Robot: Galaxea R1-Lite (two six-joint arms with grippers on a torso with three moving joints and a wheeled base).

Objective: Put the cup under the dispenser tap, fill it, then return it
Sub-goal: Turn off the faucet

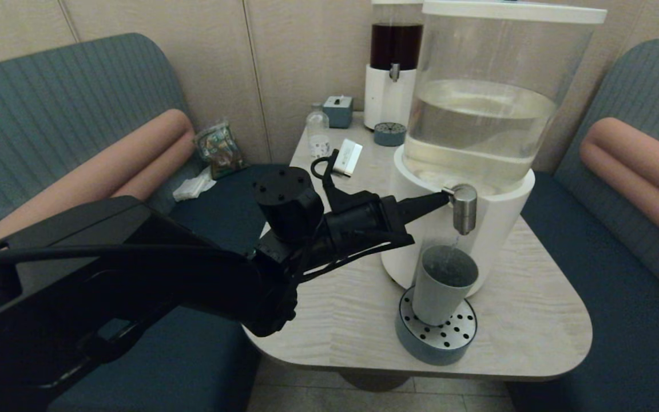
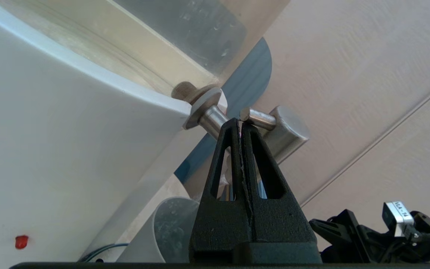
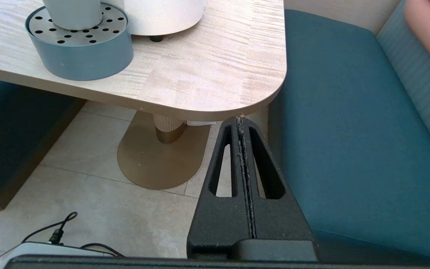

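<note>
The grey-green cup stands upright on the round blue-grey tray, right under the steel dispenser tap. A thin thread of liquid seems to run from the spout into the cup. My left gripper reaches in from the left, shut, and its tips touch the tap's small side lever. In the left wrist view the left gripper sits against that lever, with the cup below. My right gripper is shut on nothing, low beside the table's near right corner. The right wrist view shows the tray and the cup's base.
The big clear-tank dispenser stands on the table. Behind it are the dark-liquid dispenser, a small clear bottle and a grey box. Teal benches flank the table.
</note>
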